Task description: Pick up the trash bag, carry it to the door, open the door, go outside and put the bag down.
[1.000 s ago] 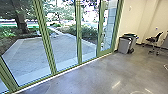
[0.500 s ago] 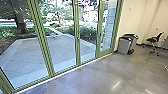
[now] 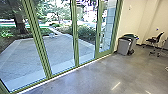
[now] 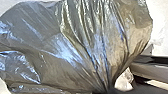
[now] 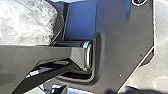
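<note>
The left tool (image 4: 107, 90) is closed on the trash bag (image 4: 82, 45): in the left wrist view the grey, shiny plastic draws into a tight neck right at the tool, its folds fanning out and the bag swelling away from there. A small pale crinkled patch (image 4: 124, 80) shows just beside that neck. How far open the right tool is, and whether it has hold of anything, cannot be told. A pale crinkled mass (image 5: 27, 23) shows in the right wrist view; what it is cannot be made out.

Ahead of both tools and well apart from them, green-framed glass panels (image 3: 60, 52) stand in a row, with a paved yard (image 3: 22, 57), shrubs (image 3: 86, 31) and a tree trunk (image 3: 20, 23) beyond. Farther off to the tools' right, grey bins (image 3: 124, 45) stand near the pale wall (image 3: 136, 16), with a dark chair (image 3: 155, 40) past them on the smooth floor (image 3: 100, 77).
</note>
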Motion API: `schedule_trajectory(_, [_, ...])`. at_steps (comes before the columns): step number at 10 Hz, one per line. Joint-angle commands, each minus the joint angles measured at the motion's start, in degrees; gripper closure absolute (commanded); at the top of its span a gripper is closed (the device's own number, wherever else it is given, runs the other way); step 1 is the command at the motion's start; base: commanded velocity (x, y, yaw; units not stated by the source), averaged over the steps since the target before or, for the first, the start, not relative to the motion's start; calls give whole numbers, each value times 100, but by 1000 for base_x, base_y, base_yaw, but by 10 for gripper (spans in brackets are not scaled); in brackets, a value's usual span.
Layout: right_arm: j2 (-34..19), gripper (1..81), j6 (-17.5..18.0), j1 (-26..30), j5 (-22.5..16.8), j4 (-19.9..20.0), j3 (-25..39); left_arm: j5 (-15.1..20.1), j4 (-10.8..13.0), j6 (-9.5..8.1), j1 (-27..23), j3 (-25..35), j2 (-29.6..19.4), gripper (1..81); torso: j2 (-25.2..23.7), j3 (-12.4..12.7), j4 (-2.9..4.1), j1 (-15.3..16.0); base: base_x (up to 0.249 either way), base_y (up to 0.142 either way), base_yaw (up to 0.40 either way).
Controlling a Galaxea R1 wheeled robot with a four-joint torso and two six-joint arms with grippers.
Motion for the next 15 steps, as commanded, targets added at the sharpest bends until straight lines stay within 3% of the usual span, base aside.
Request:
schedule_trajectory(1, [39,10,-43,213,-365,-61,29,332,43,47,-212,1,-20,811,0,0,0,0,125,-99,0])
schedule_trajectory(15, [30,10,-43,170,-356,-43,29,324,43,47,-203,9,-2,811,0,0,0,0,123,-74,0])
